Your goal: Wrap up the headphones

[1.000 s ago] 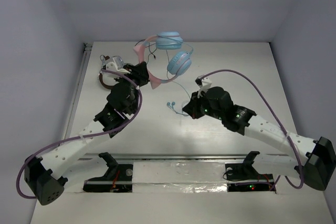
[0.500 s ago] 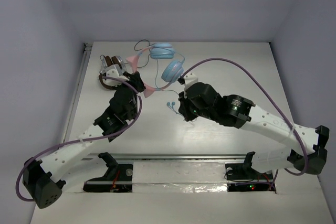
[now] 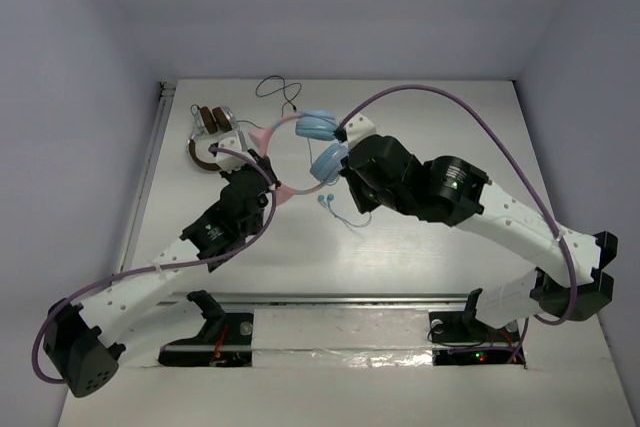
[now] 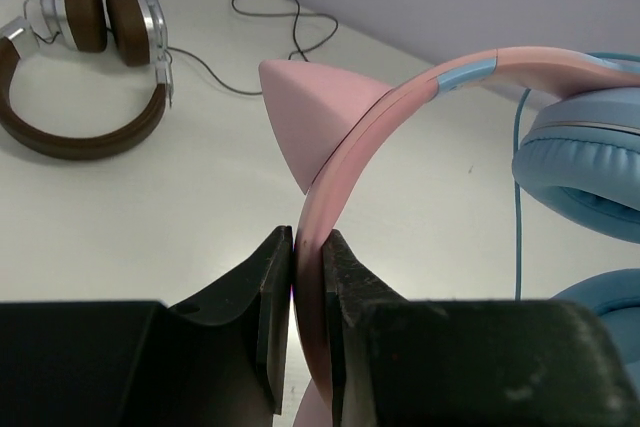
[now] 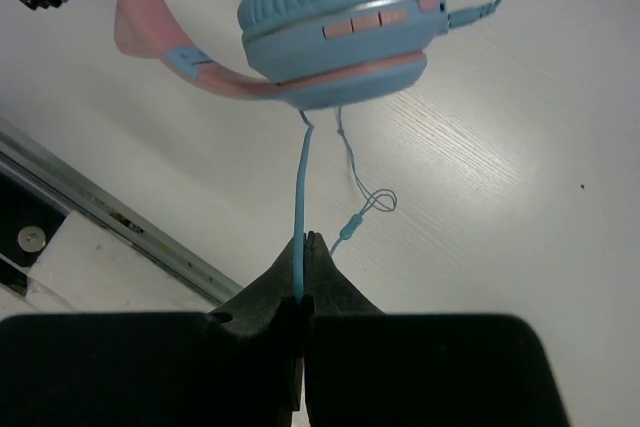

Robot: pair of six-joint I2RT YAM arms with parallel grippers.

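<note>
The headphones (image 3: 318, 128) have a pink cat-ear headband (image 4: 352, 142) and light-blue ear cups (image 5: 340, 27). My left gripper (image 4: 306, 292) is shut on the pink headband (image 3: 285, 189) and holds the headphones up above the table. My right gripper (image 5: 303, 259) is shut on the thin light-blue cable (image 5: 300, 192) just below one ear cup. A pair of light-blue earbuds lies on the table beneath; it also shows in the right wrist view (image 5: 362, 213). In the top view the right gripper itself is hidden under its arm.
Brown headphones with silver trim (image 3: 210, 127) and a black cable (image 3: 275, 87) lie at the back left; they show in the left wrist view too (image 4: 90, 57). A metal rail (image 3: 340, 302) runs along the near table edge.
Both arms have moved: the left has lowered the headphones, and the right arm has moved up to the ear cups with the cable.
</note>
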